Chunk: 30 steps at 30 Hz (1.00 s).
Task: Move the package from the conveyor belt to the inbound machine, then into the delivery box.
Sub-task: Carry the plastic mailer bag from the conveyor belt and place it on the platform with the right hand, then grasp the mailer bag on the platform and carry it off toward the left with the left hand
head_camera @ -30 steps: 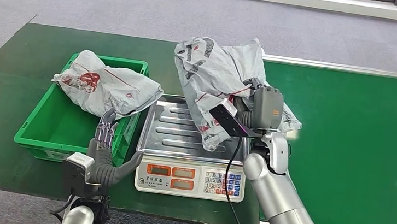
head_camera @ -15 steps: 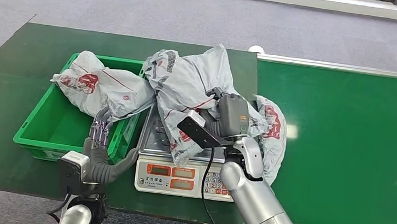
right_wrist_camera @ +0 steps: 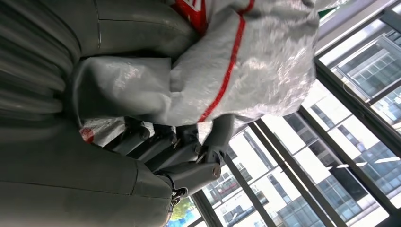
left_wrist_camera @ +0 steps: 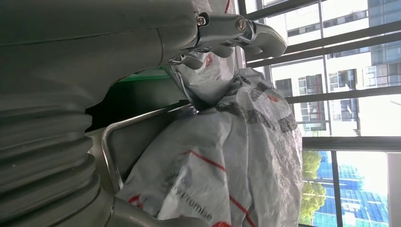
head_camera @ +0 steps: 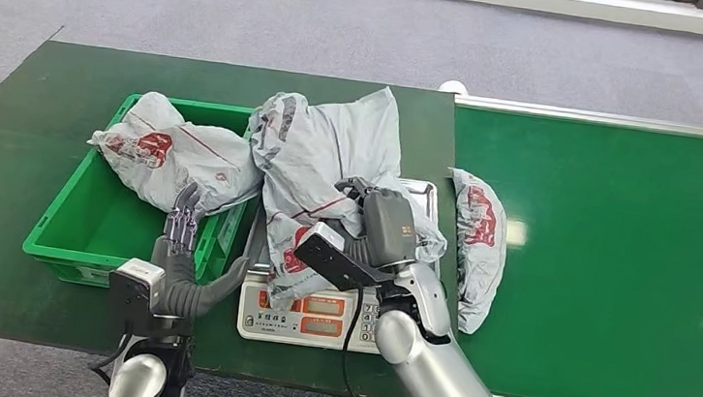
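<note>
My right robot hand (head_camera: 379, 223) grips the grey package (head_camera: 326, 172), which lies on the scale (head_camera: 318, 307) beneath it. My left robot hand (head_camera: 184, 255) is spread, empty, beside the green box (head_camera: 91, 232).

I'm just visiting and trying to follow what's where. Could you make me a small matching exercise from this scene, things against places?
Things:
1. held package
2. second package
3. third package
4. left hand

Places:
A. lying on the conveyor belt
B. resting in the green crate
C. over the scale, in the right hand
D. open, in front of the crate

Pairs: 1-C, 2-B, 3-A, 4-D
</note>
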Each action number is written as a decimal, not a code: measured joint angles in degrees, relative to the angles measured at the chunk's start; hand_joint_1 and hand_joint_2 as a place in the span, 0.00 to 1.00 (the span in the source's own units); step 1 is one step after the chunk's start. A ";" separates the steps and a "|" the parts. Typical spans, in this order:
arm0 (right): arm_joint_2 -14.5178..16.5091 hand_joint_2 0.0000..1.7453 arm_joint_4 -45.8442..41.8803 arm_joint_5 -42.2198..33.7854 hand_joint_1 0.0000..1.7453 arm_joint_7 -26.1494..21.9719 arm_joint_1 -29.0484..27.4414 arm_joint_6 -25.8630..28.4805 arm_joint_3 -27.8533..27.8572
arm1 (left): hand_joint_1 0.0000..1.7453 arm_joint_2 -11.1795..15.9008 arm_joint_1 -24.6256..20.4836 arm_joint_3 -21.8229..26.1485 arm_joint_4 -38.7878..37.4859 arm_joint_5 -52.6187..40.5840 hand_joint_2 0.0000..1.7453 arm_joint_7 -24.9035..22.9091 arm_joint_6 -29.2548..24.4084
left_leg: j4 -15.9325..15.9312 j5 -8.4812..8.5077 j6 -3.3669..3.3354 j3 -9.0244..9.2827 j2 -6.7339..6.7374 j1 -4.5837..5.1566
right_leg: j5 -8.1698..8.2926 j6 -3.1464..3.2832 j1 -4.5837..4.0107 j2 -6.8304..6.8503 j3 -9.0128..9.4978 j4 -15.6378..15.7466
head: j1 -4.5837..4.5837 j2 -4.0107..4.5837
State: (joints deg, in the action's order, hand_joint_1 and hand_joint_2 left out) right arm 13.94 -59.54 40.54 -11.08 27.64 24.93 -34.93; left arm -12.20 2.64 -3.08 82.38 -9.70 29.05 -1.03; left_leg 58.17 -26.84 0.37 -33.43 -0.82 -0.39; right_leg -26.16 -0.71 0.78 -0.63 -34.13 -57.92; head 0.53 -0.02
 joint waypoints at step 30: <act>-2.14 1.00 -8.58 -24.17 0.00 -5.19 -1.36 -9.96 3.79 | 0.00 -0.06 -1.42 0.00 -0.88 -4.04 1.00 -0.32 -0.74 | 0.01 0.00 0.00 0.00 -0.01 0.01 | 0.01 0.00 0.01 -0.02 -0.01 0.01 | 0.00 0.00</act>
State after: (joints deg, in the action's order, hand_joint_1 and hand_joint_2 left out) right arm 11.80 -68.12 16.37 -16.27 26.27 14.97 -31.14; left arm -12.26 1.22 -3.08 81.50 -13.74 28.73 -1.77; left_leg 58.18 -26.84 0.37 -33.43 -0.83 -0.37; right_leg -26.16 -0.71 0.79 -0.65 -34.14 -57.91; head 0.53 -0.02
